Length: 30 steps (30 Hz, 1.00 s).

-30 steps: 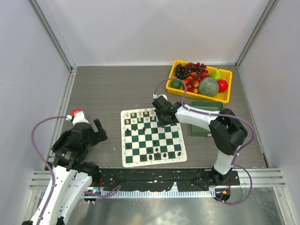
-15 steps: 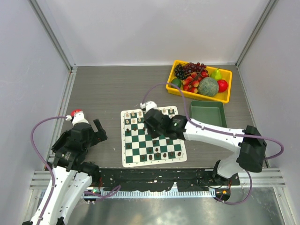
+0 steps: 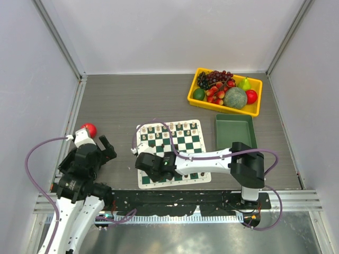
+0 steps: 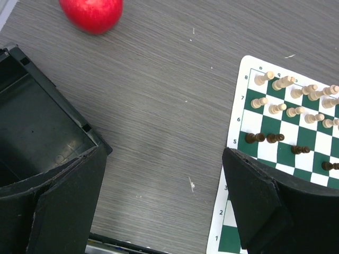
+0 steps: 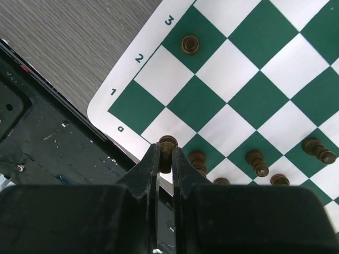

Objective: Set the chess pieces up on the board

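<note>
**Right jaws pinching a dark chessman at the board's corner; left jaws spread and empty**

Your right jaws are pressed almost together, and their narrow black tips pinch a small dark chessman [image 5: 168, 151] with a rounded, turned top. It sits upright between the tips, over the pale edge of the board [image 5: 126, 74], a thin flat mat of dark green and white checks. Just right of the tips stands a cluster of dark pieces [image 5: 257, 161], glossy and knobbed, some upright and some leaning. Ahead of the jaws, a lone dark pawn [image 5: 189, 44] stands on a green square in the row marked 3. Left of the tips, a scuffed black metal rail [image 5: 42, 132] lies along the edge of the grey wood-grain bench [image 5: 79, 32].

Your left jaws stand wide apart, holding nothing, above bare bench. Ahead of them and to the left lies a smooth red apple [image 4: 92, 13]. To their right, cream pieces [image 4: 280, 82] fill the two far rows of the mat, with dark ones standing nearer.
</note>
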Each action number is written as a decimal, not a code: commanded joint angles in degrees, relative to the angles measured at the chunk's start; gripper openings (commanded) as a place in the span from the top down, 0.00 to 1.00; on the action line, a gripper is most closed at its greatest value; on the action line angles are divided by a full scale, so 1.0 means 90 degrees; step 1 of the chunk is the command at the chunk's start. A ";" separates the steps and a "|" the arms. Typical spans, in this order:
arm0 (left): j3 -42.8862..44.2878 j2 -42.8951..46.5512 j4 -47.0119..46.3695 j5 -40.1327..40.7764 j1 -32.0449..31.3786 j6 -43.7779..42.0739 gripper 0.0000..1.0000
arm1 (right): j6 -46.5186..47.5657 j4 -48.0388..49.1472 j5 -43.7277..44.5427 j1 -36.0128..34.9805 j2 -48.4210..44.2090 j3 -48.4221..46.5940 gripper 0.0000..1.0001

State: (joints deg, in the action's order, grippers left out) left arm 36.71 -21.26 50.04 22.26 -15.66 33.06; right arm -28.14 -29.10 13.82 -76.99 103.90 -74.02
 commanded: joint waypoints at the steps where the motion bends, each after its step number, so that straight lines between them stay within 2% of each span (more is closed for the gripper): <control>1: -0.0026 0.0145 -0.0111 0.0271 0.0031 0.0116 0.01 | -0.0145 0.0264 0.0076 -0.0020 0.0087 -0.0214 0.94; 8: -0.0016 0.0096 -0.0092 0.0271 0.0031 0.0126 0.01 | -0.0272 0.0567 -0.0218 -0.0039 0.0223 -0.0018 0.94; 22: -0.0016 0.0028 -0.0111 0.0222 0.0031 0.0116 0.01 | -0.0301 0.0470 -0.0179 -0.0039 0.0321 0.0167 0.92; 26: -0.0007 -0.0011 -0.0111 0.0193 0.0031 0.0116 0.01 | -0.0301 0.0470 -0.0188 -0.0039 0.0331 0.0177 0.86; 30: -0.0016 -0.0031 -0.0101 0.0193 0.0031 0.0106 0.01 | -0.0320 0.0509 -0.0149 -0.0049 0.0195 0.0168 0.74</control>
State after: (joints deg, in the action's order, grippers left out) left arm 36.56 -21.06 50.04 23.38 -15.66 34.00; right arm -30.33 -25.39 11.49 -77.19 107.20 -72.66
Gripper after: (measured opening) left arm 0.991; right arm 0.230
